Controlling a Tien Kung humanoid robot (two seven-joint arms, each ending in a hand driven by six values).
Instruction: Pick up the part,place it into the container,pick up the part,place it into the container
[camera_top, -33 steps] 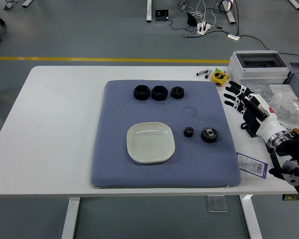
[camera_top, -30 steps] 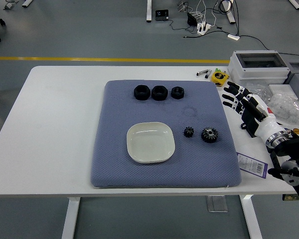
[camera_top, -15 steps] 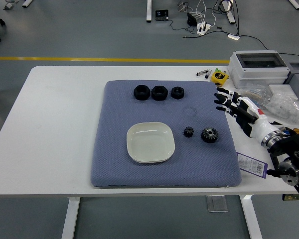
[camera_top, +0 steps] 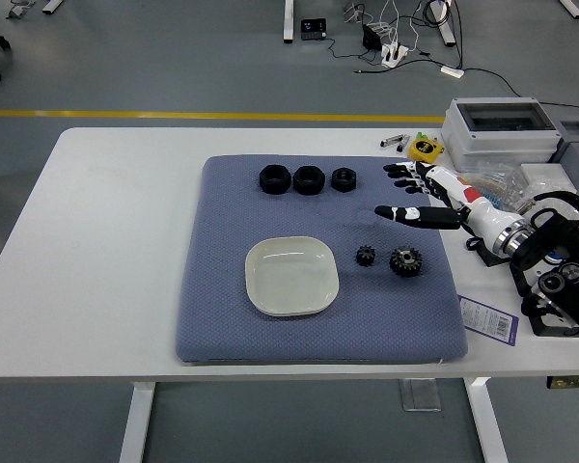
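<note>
While the right hand [camera_top: 417, 196] reached in from the right with its black-and-white fingers [camera_top: 398, 212] spread and empty, it hung over the far right part of a blue-grey quilted pad [camera_top: 222, 309] that covered the middle of the smooth white table [camera_top: 106, 241]. The thumb pointed left toward the pad's centre, and the other fingers fanned out toward the far edge. Two black toothed gears lay flat on the pad's dimpled fabric, nearer the camera than the hand and apart from it: a small gear [camera_top: 366, 256] and, just to its right, a larger gear [camera_top: 405, 260]. Both were round with their bores facing up, so neither had a long axis to speak of. The larger gear sat almost straight below the thumb in the picture, with clear pad between them. To the left of the small gear rested the container [camera_top: 291, 276], a shallow, glossy, cream-white dish, squarish with rounded corners and nothing in it. Along the pad's far edge three black ring-shaped nuts [camera_top: 308, 179] stood in a row. A grey plastic box [camera_top: 502, 130] sat at the table's far right corner.
</note>
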